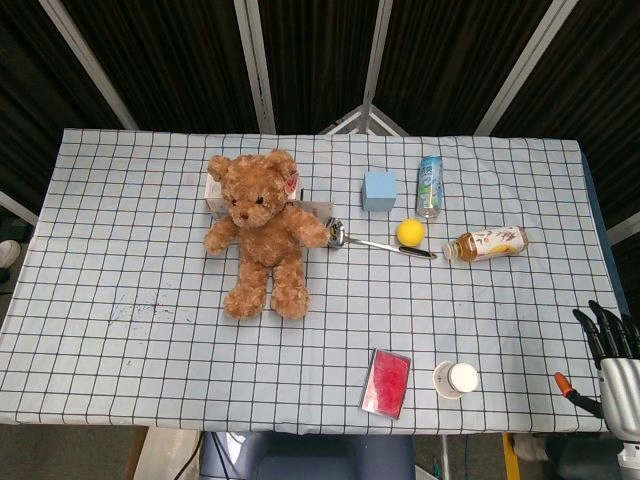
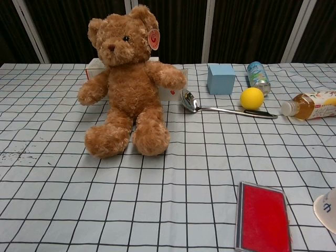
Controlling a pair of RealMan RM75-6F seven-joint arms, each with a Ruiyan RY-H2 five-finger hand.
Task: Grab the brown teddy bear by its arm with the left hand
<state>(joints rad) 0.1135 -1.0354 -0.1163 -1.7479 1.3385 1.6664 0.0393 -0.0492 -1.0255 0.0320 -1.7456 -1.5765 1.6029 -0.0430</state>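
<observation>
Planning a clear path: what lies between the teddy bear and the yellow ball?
In the head view, a metal spoon lies between the teddy bear and the yellow ball, bowl toward the bear. The chest view agrees.

Teddy bear [image 1: 262, 232]: we find it seated left of centre on the table [image 1: 110, 260], leaning back against a box [image 1: 213, 192].
Spoon [image 1: 375, 241]: lies just right of the bear, its bowl near the bear's arm.
Ball [image 1: 410, 232]: touches the spoon handle from behind.
Cube [image 1: 379, 190]: behind the spoon.
Can [image 1: 429, 185]: lies right of the cube.
Bottle [image 1: 487, 243]: lies right of the ball.
Flat case [image 1: 386, 382]: near the front edge.
Cup [image 1: 456, 379]: just right of the case.
Right hand [image 1: 608, 335]: we see it off the table's right front corner.
</observation>
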